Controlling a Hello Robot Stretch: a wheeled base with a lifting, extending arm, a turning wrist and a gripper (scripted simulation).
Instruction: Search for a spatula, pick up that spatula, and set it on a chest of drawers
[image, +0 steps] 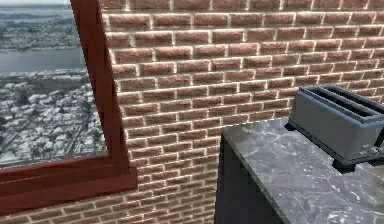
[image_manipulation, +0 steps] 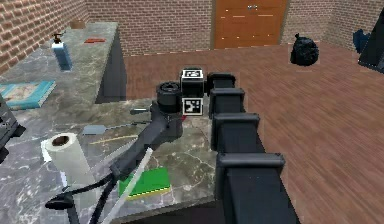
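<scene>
I judge the task early: end effector (image_manipulation: 100, 190) at the worktop (image_manipulation: 95, 78), its grasp I cannot tell, spatula unconfirmed, placement on the chest of drawers not yet done.

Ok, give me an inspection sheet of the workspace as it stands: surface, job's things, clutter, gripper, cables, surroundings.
Surface: dark marbled counter, L-shaped in the arm side view.
Job's things: small grey flat thing lying on the counter; may be the spatula, too small to tell.
Clutter: toaster, spray bottle, blue flat item, paper towel roll, green flat block.
Grippers: gripper seen against the counter's near part; cannot tell whether the jaws hold anything.
Cables: nothing seen.
Surroundings: brick wall, window, wooden door, black bag on the floor.
</scene>
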